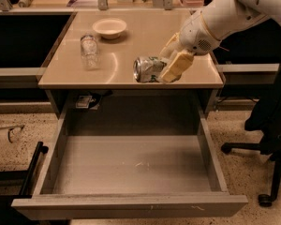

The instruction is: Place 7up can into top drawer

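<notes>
7up can [147, 69]: dented silver aluminium, green/white print, held on its side, round end facing left. It's above the very front edge of the surface [131, 41], right of centre. It is lifted off the top.

Pincer [165, 65]: two flat yellowish pads [178, 65] pinching the can's right end, one on the near side, one behind. The gap between them is only as wide as the can body. White rounded arm [225, 13] comes in from upper right.

Surface is a smooth tan top, glossy, with light glare. Clear glass jar [89, 50] stands upright at left, well apart from the can. Shallow pale bowl [109, 27] sits behind the jar, toward the back.

Top drawer [107, 168]: grey metal, pulled fully out below the front edge of the surface, with tall straight sides and a flat floor with a few light scuffs near the middle. Nothing is lying in it, and its opening is far wider than the can. The can sits above the drawer's rear end.

Black office chair [271, 149] base is just off the drawer's right side; speckled floor [9, 149] on both sides.
</notes>
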Robot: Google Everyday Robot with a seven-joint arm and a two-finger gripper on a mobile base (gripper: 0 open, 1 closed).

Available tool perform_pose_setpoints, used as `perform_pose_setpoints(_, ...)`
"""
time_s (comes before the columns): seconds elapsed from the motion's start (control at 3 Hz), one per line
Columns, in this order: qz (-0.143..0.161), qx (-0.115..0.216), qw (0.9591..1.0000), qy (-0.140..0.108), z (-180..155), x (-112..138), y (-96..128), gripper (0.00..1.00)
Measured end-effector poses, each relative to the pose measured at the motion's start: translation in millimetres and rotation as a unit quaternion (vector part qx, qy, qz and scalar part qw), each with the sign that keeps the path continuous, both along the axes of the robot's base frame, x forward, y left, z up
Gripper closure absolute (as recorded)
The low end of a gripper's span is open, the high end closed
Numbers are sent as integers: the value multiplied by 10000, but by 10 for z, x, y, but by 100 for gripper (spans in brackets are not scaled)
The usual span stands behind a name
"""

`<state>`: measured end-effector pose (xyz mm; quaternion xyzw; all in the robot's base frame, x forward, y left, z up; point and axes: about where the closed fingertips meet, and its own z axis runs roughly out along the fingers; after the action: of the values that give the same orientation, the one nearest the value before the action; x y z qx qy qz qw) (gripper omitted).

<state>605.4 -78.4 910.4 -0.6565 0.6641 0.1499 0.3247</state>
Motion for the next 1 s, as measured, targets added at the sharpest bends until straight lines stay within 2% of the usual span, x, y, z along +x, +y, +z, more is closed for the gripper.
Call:
perform_pose_setpoints(0.33, 0, 0, 10000, 0, 0, 0, 0, 100)
perform_pose_setpoints(0.67, -39, -62, 10000, 65, -227, -92, 26, 100)
perform_pose_setpoints(1.0, 64, -304, 9995, 49, -585, -252, 140, 100)
